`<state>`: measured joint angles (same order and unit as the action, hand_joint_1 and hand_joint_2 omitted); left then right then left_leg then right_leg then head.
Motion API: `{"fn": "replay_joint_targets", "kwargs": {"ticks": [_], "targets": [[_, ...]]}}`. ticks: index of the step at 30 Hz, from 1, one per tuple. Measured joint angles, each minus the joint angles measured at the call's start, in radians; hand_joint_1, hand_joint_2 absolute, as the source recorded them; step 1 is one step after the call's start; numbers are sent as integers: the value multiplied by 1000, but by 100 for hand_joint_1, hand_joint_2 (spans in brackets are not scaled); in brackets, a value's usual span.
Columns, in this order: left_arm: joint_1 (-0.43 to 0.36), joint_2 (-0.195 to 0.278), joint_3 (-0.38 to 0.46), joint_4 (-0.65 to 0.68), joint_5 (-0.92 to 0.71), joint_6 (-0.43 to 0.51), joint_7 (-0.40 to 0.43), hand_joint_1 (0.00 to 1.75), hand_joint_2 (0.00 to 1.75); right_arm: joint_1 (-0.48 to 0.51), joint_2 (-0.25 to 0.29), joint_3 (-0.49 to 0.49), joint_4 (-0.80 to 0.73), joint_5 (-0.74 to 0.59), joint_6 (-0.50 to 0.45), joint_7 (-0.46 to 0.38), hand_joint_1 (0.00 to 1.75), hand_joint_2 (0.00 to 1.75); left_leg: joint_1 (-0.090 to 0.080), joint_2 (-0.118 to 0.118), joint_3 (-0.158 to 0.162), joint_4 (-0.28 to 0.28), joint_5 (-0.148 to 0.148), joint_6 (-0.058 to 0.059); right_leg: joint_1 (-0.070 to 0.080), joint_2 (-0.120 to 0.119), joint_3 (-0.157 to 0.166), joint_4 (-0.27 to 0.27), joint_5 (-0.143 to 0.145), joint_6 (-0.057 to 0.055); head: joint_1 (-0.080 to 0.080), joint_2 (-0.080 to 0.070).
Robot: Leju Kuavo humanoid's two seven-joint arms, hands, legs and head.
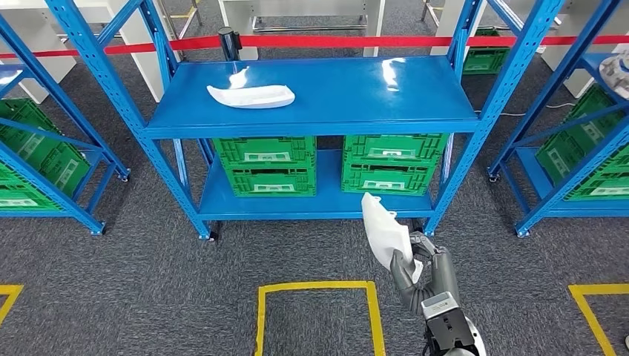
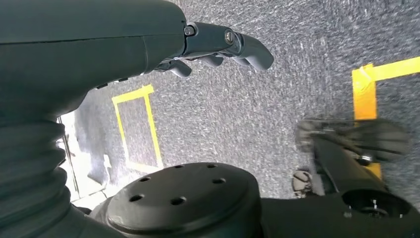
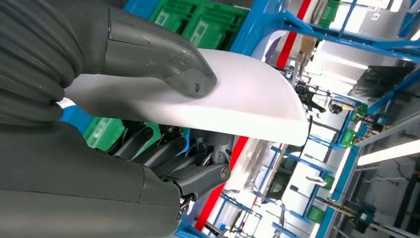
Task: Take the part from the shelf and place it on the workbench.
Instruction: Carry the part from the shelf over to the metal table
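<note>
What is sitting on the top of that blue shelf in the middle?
One white part lies on the top board of the blue shelf, toward its left. Beneath the board, green crates stand on the lower level; the board covers their tops, so their contents cannot be seen.

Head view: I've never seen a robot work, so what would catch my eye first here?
Likely the right hand low in the picture, holding a white moulded part above the grey carpet. Next, the blue shelf ahead, with a second white part lying on its top level and green crates stacked below.
</note>
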<state>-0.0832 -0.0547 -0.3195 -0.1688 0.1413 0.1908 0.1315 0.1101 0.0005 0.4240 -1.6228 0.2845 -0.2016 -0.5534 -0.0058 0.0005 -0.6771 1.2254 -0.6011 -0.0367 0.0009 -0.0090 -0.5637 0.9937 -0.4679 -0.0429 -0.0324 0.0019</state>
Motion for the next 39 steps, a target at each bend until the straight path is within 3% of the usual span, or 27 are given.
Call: {"fn": "replay_joint_targets", "kwargs": {"ticks": [1,2,3,4,5,7,9,11,13,15,16,17,18,19,20,21,23,24,26,28,30,31,32,33,35,37,39], "targets": [[-3,1,-1,0,-5,-1,1,0,175,4,4,-5,0,-1,5,-3,175,175,3,0,-1,50,-12,-4,-1,-1,-18,3,13,2,0,0],[-6,2,-3,0,-9,-1,2,0,175,7,7,-8,-1,0,10,-4,175,175,5,0,9,76,0,-6,-2,-1,-37,6,27,4,0,0],[-7,2,-4,0,-12,-1,2,0,175,9,10,-9,-1,0,15,-5,175,175,7,0,36,66,31,-8,-4,-2,-57,11,39,7,0,0],[-7,2,-6,0,-13,-1,2,0,175,10,12,-10,0,1,19,-6,175,175,10,0,79,23,61,-10,-6,-1,-75,17,50,11,0,0],[-8,1,-6,-1,-14,0,2,0,175,10,14,-11,0,2,23,-6,175,175,11,-1,133,-47,67,-12,-7,-1,-92,23,61,16,0,0],[-8,1,-6,-2,-11,2,-1,0,175,8,19,-12,0,2,29,-6,175,175,8,-3,223,-186,38,-3,-7,-1,-111,32,81,28,0,0],[-6,1,-6,-3,-5,6,-3,0,175,5,25,-12,3,0,35,-7,175,175,1,-5,242,-235,20,18,-8,-3,-113,27,103,41,-1,0],[-2,0,-6,-2,-1,12,-3,0,175,3,30,-12,8,-4,43,-7,175,175,2,0,223,-233,41,40,-11,-1,-119,29,99,55,-1,0],[2,1,-6,-1,0,18,-2,0,175,2,32,-13,16,-7,51,-8,175,175,4,5,195,-234,69,57,-13,2,-143,96,12,65,0,0],[6,1,-6,-1,0,20,-1,0,175,-2,34,-13,27,-10,56,-8,175,175,3,7,159,-231,97,62,-12,3,-172,228,-95,71,1,0],[8,1,-6,-1,0,20,-1,0,175,-4,35,-13,34,-11,58,-8,175,175,1,7,141,-228,111,62,-12,3,-178,288,-114,72,1,0],[9,1,-6,-1,0,20,-1,0,175,-6,35,-14,41,-12,60,-8,175,175,0,8,121,-224,124,62,-12,3,-173,325,-108,71,1,0],[10,1,-6,-1,0,20,-2,0,175,-8,35,-14,48,-12,62,-9,175,175,-1,9,101,-218,136,60,-10,3,-150,327,-83,67,1,0],[10,1,-6,-1,0,20,-2,0,175,-10,36,-15,52,-12,64,-10,175,175,-2,9,82,-213,147,59,-9,4,-109,293,-54,62,2,0],[10,1,-6,-2,0,19,-2,0,175,-14,37,-16,56,-12,65,-10,175,175,-3,9,66,-206,157,56,-6,4,-51,227,-44,54,1,0],[9,1,-6,-2,0,17,-1,0,175,-19,38,-17,58,-12,65,-11,175,175,-4,9,53,-201,166,53,-3,5,12,143,-54,46,1,0],[7,1,-6,-3,0,15,1,0,175,-31,42,-18,62,-13,65,-11,175,175,-4,10,44,-196,182,42,4,6,87,28,-88,33,1,0],[6,1,-6,-3,0,14,2,0,175,-36,44,-18,64,-13,65,-11,175,175,-3,10,43,-198,191,36,6,6,93,7,-92,29,2,0],[6,2,-6,-3,0,15,3,0,175,-44,46,-19,68,-13,66,-9,175,175,0,8,37,-198,194,22,3,3,78,2,-71,17,5,0],[7,3,-5,-2,0,16,3,0,175,-50,52,-19,73,-12,66,-5,175,175,1,2,16,-149,127,9,-2,0,54,-3,-43,4,3,0],[5,4,-5,-2,0,17,1,0,175,-54,57,-20,77,-9,67,-1,175,175,4,-1,-12,-34,24,-2,-3,-1,20,-2,-17,0,1,0],[4,4,-5,-2,0,18,0,0,175,-55,58,-20,79,-7,67,1,175,175,6,-1,-19,25,-2,-5,-3,-2,1,0,-3,1,0,0],[2,4,-5,-2,0,19,-1,0,175,-57,58,-21,82,-6,67,2,175,175,7,-1,-16,66,-3,-8,-3,-3,-18,4,11,3,0,0],[2,4,-5,-2,0,21,-1,0,175,-58,59,-22,85,-4,67,2,175,175,8,-1,1,76,19,-9,-4,-3,-37,8,23,5,0,0],[2,4,-5,-3,-1,22,-1,0,175,-60,61,-24,89,-1,67,3,175,175,11,-1,87,-12,69,-11,-6,-4,-74,20,46,13,0,0],[0,4,-5,-4,-2,23,-2,0,175,-63,64,-27,90,3,67,4,175,175,9,-4,189,-158,55,-5,-6,-4,-98,30,65,23,-1,0],[-1,3,-5,-6,-3,23,-4,0,175,-65,67,-28,90,8,66,5,175,175,3,-6,221,-224,32,11,-6,-5,-105,30,85,34,-2,0]]}}
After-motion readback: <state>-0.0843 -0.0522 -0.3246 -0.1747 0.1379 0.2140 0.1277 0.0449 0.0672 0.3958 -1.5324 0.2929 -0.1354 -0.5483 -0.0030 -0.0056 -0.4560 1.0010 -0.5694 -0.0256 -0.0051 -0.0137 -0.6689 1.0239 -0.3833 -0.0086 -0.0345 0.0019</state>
